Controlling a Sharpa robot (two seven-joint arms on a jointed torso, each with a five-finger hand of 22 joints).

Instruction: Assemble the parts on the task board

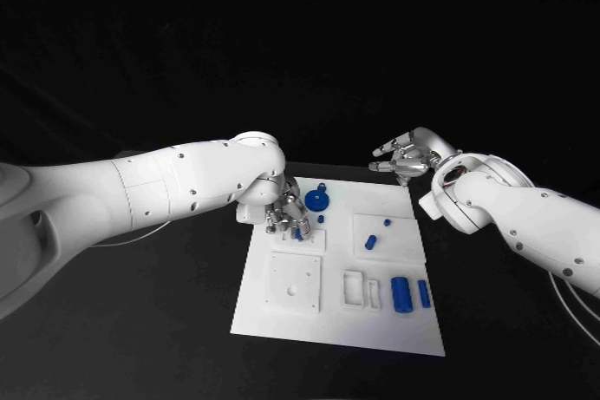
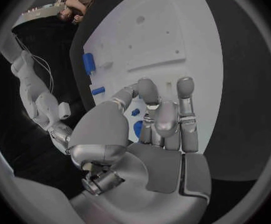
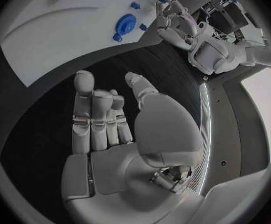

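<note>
The left arm reaches in over the table and bends its hand (image 1: 285,216) down onto the far left part of the task board (image 1: 335,331), the fingers pointing downward and bunched close around a small blue part (image 1: 296,232) at their tips; whether the part is actually pinched or merely touched cannot be told from the head view. In the left wrist view the same hand (image 2: 154,134) shows its fingers (image 2: 185,109) lying side by side and slightly curled, with the thumb folded in front of the palm and slivers of blue showing between them. The right arm comes in from the other side and holds its hand (image 1: 407,157) raised beyond the far right corner of the board, over the black table (image 1: 150,331), clear of the board. In the right wrist view this hand (image 3: 117,134) is empty, its fingers (image 3: 82,109) extended upright and lightly apart, the thumb standing off to one side. The board is a white rectangular plate with raised square panels and shallow recesses. On it, a round blue gear-like part (image 1: 316,196) sits near the far edge just beside the left hand, two small blue pieces (image 1: 371,241) lie on the right-hand square panel, and two blue cylinders (image 1: 401,294) lie side by side near the board's right edge.
</note>
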